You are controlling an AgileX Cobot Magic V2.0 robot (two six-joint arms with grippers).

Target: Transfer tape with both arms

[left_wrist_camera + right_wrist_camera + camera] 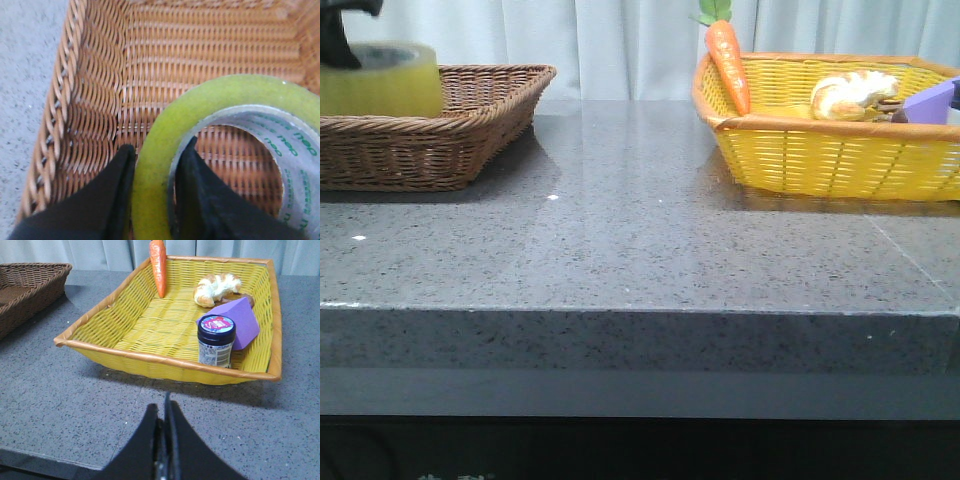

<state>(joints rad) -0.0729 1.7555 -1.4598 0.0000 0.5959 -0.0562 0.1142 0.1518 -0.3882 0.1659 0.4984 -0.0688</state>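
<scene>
The left gripper (154,165) has pinched the wall of the tape (220,145), one finger inside the core, so the pickup from the brown basket (470,120) looks underway; next the left gripper opens. Only the right wrist view shows the right gripper (163,440), jaws together and empty, near the yellow basket (165,362); whether the tape is off the basket floor is hard to judge.

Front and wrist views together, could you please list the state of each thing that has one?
tape: gripped through its wall, above the brown wicker basket
left gripper: shut on the tape
right gripper: shut, empty
carrot: leaning on the yellow basket rim
jar: upright, lid on
</scene>
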